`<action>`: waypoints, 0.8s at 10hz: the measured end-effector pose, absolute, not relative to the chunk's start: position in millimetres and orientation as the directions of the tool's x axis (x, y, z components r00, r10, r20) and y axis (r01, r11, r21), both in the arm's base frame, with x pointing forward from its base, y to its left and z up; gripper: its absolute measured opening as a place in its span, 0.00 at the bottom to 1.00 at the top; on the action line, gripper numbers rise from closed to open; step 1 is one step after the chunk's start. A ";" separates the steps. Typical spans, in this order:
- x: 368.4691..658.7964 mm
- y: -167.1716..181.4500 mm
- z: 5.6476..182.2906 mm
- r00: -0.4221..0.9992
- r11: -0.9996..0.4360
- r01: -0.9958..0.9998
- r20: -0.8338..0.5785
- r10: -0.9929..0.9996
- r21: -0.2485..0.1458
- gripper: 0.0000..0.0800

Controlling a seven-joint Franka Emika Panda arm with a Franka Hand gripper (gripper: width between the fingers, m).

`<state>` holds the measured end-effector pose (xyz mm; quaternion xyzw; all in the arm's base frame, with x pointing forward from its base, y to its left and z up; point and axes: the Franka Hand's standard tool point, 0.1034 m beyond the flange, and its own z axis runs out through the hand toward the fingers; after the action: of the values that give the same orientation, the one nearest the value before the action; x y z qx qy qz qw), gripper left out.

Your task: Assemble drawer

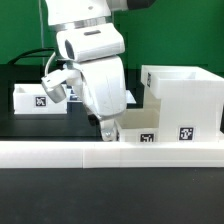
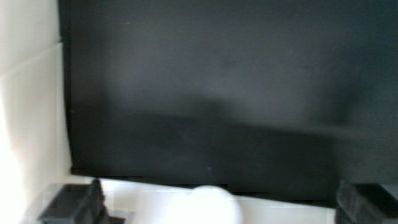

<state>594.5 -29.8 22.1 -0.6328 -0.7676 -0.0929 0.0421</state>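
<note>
From where I stand, the arm (image 1: 90, 60) reaches down over the middle of the black bench (image 1: 40, 125), with the tool (image 1: 105, 128) hanging low, close to the surface. The drawer's boxy housing (image 1: 182, 98) sits well off to the exterior view's right of the tool. One small tray (image 1: 34, 97) lies back on the exterior view's left, partly behind the arm and apart from the tool. A second low tray (image 1: 140, 133) rests just beside the tool, between it and the housing, with its tag facing forward. I cannot tell whether the tool touches this tray. The long white rail (image 1: 110, 152) runs across the front edge, nearer the camera than all of it. In the wrist view, the tool (image 2: 217, 205) has its two dark fingers (image 2: 71, 205) spread wide apart, gripping nothing that I can make out. A pale white shape (image 2: 178, 200) shows between them, too blurred to name, over the dark bench (image 2: 231, 90).
</note>
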 end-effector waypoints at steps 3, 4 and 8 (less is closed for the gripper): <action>592.8 -16.5 21.1 -0.161 0.148 0.986 0.197 0.967 0.077 0.81; 593.4 -13.6 21.5 -0.147 0.135 0.988 0.198 0.969 0.077 0.81; 593.5 -2.4 21.9 -0.052 0.042 0.998 0.207 0.977 0.053 0.81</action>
<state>593.5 -2.4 21.9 -0.6861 -0.7195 -0.0913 0.0570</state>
